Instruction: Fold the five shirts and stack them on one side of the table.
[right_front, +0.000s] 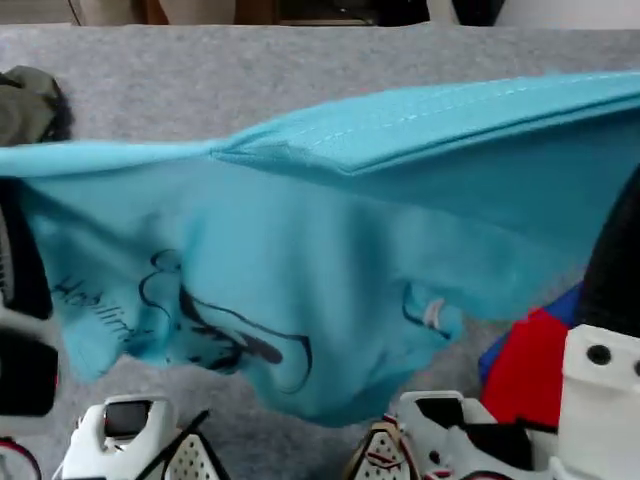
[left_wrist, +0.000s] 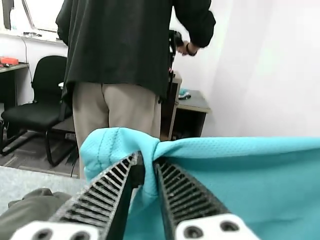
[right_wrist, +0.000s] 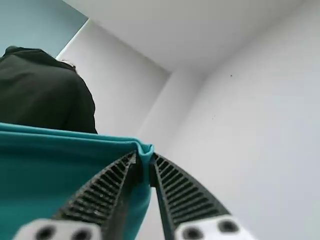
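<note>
Left pincer (left_wrist: 146, 165) and right pincer (right_wrist: 144, 162) each nip the soft turquoise printed shirt (right_front: 330, 270), stretched across mid-frame above the grey table (right_front: 300, 70); light and floppy, I'd say, best held by corners.

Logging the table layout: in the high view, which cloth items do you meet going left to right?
Dark olive garment at the left edge → turquoise shirt spread across the middle → red and blue cloth near the right.
</note>
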